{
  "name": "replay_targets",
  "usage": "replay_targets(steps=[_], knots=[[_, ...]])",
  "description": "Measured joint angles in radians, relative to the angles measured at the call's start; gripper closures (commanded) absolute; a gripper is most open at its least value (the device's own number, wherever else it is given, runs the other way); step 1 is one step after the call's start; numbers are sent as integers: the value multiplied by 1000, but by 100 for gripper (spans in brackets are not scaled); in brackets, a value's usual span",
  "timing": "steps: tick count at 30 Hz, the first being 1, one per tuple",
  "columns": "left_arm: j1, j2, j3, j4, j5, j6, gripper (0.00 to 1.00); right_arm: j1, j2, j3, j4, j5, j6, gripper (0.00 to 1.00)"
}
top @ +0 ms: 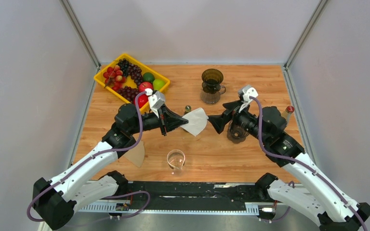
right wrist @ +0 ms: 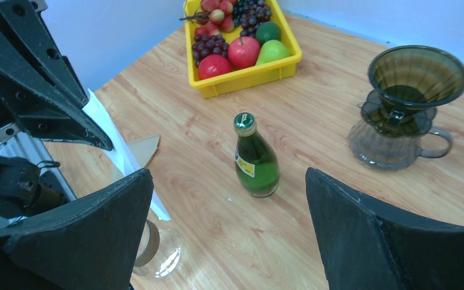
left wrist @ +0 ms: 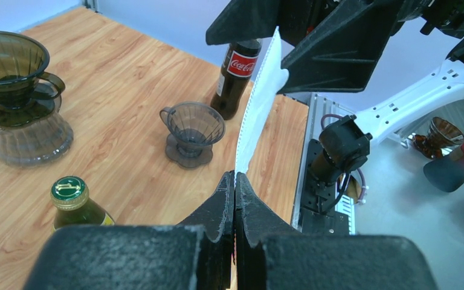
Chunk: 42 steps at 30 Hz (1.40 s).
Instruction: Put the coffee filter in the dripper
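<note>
starting left, a yellow tray [top: 100, 77] of fruit sits at the far-left edge of the table [top: 255, 82], with a brown paper cone [top: 136, 155] lying near the left arm. the left gripper [left wrist: 234, 181] is pinched tight on the white coffee filter [left wrist: 260, 103], held in the air over mid-table. a green bottle [right wrist: 255, 160] stands just beyond it, its yellow label too small to read; a glass carafe [top: 176, 160] stands nearer. the olive dripper [top: 212, 77] sits on its server [top: 210, 96] at the far side. the right gripper [right wrist: 226, 175] hangs with jaws wide apart beside the filter. only the left wrist view shows the grey dripper [left wrist: 193, 124] clearly, standing on the wood under the right arm, and the "coca-cola" label on the cola bottle [left wrist: 235, 66] by the right edge. bare wood lies open between green bottle and olive dripper.
</note>
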Motion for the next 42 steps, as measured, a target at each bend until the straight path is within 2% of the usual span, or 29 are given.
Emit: replay_targets(steps=[8, 27, 33, 36, 42], knots=[[0, -2, 0, 0, 1, 0, 100, 0, -35, 0, 2, 50, -1, 0], [0, -3, 0, 0, 6, -3, 100, 0, 11, 1, 5, -149, -11, 0], [0, 3, 0, 7, 56, -4, 100, 0, 43, 5, 26, -166, -11, 0], [0, 6, 0, 15, 97, -4, 100, 0, 69, 7, 29, -167, -11, 7], [0, 6, -4, 59, 157, -20, 100, 0, 82, 7, 32, -254, -26, 10]])
